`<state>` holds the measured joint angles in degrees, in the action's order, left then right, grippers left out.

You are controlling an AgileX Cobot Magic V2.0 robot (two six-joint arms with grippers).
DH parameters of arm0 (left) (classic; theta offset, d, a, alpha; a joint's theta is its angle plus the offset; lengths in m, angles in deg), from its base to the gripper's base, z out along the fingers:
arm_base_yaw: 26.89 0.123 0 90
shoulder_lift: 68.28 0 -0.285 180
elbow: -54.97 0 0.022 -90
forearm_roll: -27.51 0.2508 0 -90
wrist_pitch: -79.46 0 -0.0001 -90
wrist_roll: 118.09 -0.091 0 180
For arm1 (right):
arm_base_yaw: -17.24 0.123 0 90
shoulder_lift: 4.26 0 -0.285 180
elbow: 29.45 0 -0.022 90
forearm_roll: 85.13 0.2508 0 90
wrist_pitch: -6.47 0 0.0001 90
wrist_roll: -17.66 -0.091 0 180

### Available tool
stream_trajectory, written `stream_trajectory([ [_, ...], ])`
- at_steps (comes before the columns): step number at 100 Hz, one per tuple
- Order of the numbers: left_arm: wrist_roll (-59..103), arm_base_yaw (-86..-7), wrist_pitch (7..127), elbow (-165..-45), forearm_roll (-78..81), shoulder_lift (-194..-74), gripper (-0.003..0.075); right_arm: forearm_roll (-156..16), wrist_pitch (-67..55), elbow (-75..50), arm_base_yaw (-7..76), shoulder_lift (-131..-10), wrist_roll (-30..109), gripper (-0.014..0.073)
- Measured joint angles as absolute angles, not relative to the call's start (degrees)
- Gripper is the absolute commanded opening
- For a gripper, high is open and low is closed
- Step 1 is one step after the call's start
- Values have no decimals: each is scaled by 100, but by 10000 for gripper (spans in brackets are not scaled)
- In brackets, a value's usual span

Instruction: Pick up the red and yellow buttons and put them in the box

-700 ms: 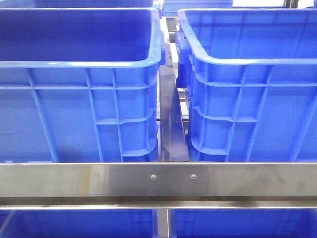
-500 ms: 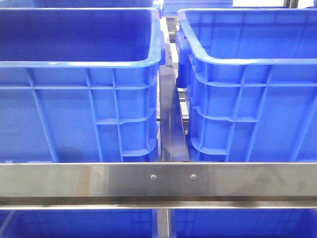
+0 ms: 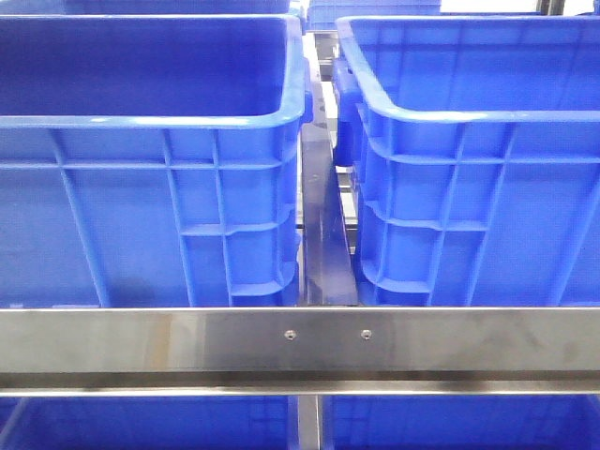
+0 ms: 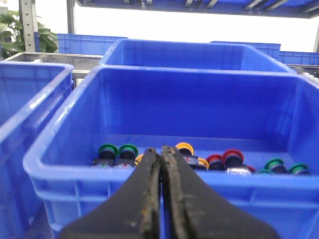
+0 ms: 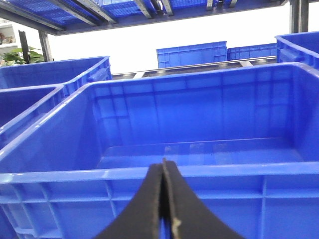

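Both claws sitting pinched shut and empty: left claw (image 4: 161, 154), right claw (image 5: 163, 167). Small glossy red button (image 4: 232, 157) and orange-yellow button (image 4: 185, 148) lying at lower centre of the left wrist frame, crowded among green-capped ones (image 4: 128, 150). Deep blue ribbed plastic box (image 5: 199, 149) filling the right wrist frame. Probably risking a green grab or two at once.

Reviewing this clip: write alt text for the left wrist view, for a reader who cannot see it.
The left gripper, jaws shut and empty, sits just outside the near rim of a deep blue crate. Along the crate floor lie small round buttons: green, orange-yellow and red. More blue crates stand beside and behind.
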<state>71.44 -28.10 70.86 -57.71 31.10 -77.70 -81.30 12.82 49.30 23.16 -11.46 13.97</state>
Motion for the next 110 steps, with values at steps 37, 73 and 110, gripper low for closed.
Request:
stream_trajectory([
  [37,7144,-2810,4670,-8414,3087,-9872,-19,-8130,1282,4930,2316,-1146,1397,-68],
  [73,6873,-2810,3431,-10122,3075,-11955,-19,-8130,1282,4930,2316,-1146,1397,-68],
  [110,6860,-2810,3275,-10192,3063,-12626,-17,-8130,1282,4930,2316,-1146,1397,-68],
])
